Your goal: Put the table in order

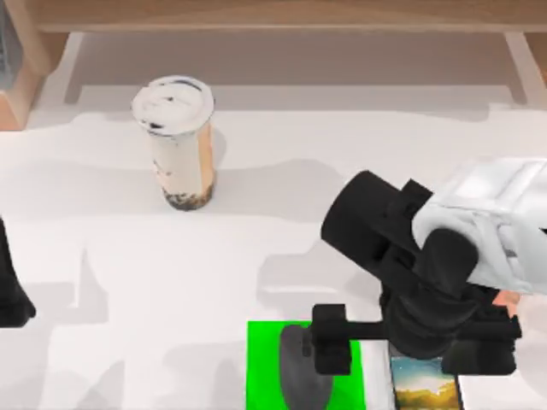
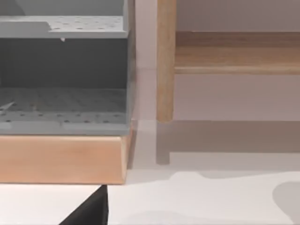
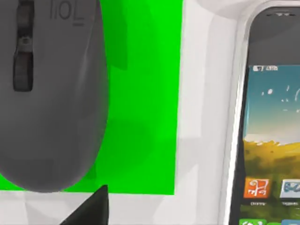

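The right arm (image 1: 444,256), at the top view's right, has glossy white faceted casing over matte black cylindrical and blocky segments, with a small orange-pink patch at its right edge. The left arm (image 1: 10,290) is a black sliver at the frame's left edge.

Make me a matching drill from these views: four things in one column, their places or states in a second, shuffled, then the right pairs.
Things:
1. cup
2. mouse
3. phone
4. right gripper

Places:
A. lying on the green mat
B. hovering right of the mouse, near the table's front edge
C. flat on the table, right of the mat, screen lit
D. upright toward the table's back left, lid on

Pairs: 1-D, 2-A, 3-C, 4-B
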Tool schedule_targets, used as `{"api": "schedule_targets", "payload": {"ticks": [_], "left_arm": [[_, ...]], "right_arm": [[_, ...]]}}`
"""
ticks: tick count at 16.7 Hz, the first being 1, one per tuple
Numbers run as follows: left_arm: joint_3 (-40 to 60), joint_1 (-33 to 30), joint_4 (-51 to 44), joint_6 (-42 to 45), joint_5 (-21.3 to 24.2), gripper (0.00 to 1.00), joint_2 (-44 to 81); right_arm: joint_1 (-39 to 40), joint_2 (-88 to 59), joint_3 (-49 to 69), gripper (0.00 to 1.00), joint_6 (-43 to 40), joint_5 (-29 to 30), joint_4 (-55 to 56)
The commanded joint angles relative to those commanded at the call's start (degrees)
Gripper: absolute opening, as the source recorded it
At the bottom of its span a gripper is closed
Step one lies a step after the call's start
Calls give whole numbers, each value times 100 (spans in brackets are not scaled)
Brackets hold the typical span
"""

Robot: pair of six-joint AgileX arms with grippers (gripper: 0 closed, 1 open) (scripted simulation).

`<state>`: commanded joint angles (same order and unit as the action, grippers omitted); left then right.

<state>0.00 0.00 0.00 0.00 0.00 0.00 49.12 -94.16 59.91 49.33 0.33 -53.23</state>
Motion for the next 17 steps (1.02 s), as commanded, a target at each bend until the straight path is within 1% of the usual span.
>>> {"api": "schedule_targets", "payload": {"ticks": [7, 13, 17], "left_arm": [[0, 0, 0, 0, 0, 100, 0], [0, 0, 0, 0, 0, 100, 0], [0, 0, 0, 0, 0, 100, 0]], "right_arm": [[-226, 702, -736, 100, -233, -2, -91], [-206, 682, -738, 100, -230, -1, -74], [-217, 450, -986, 100, -221, -1, 407]]}}
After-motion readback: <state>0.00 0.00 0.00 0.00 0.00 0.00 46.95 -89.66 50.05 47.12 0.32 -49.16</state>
